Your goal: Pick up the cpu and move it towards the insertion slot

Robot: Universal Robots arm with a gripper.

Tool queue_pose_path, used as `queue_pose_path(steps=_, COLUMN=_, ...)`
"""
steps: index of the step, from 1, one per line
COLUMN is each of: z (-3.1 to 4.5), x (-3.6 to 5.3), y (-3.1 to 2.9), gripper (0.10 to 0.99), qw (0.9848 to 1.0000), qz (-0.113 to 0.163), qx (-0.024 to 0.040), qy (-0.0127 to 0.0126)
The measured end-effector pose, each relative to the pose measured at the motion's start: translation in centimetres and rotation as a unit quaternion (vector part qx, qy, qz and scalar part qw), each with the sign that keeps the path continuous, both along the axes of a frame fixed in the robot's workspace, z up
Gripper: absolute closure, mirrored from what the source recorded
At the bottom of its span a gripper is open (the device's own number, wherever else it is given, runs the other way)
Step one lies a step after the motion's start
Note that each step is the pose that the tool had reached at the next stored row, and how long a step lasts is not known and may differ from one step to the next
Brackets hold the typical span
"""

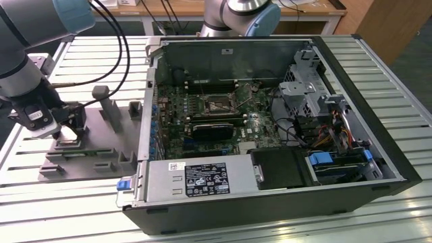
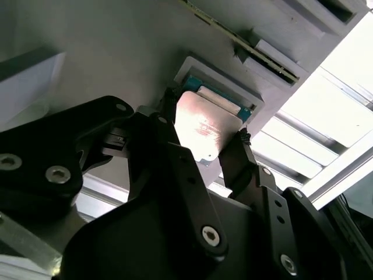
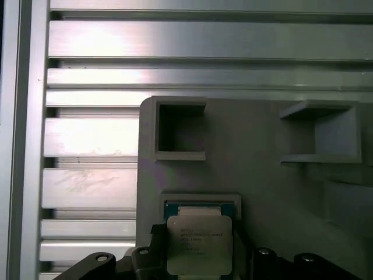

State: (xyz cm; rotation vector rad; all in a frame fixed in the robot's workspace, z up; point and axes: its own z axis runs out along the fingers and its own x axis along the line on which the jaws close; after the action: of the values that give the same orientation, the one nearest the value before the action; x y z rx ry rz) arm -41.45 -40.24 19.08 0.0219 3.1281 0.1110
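Hanging low over the grey plastic fixture plate (image 1: pixel 94 136) at the exterior view's left, the black two-fingered claw (image 1: pixel 68 137) has the shiny metal-framed square insertion slot (image 1: pixel 217 104) well apart toward that view's right, inside the open computer case (image 1: pixel 378 131). In the second wrist view its fingers (image 2: pixel 240 146) appear clamped on opposite edges of the small flat silver-topped cpu (image 2: pixel 201 125), at its grey-rimmed pocket (image 2: pixel 221 96). In the first wrist view the cpu sits between them over that pocket.

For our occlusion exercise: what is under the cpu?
Under the cpu is a square rimmed pocket in the grey fixture plate; its rim shows around the chip. The pocket's floor is covered by the chip.
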Motion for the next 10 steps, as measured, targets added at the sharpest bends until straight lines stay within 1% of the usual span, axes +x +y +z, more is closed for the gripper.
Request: queue_pose_path(steps=10, z=1.38, x=0.00, y=0.00, gripper=0.545, qw=1.0000, qz=0.000, qx=0.0000, qy=0.0000)
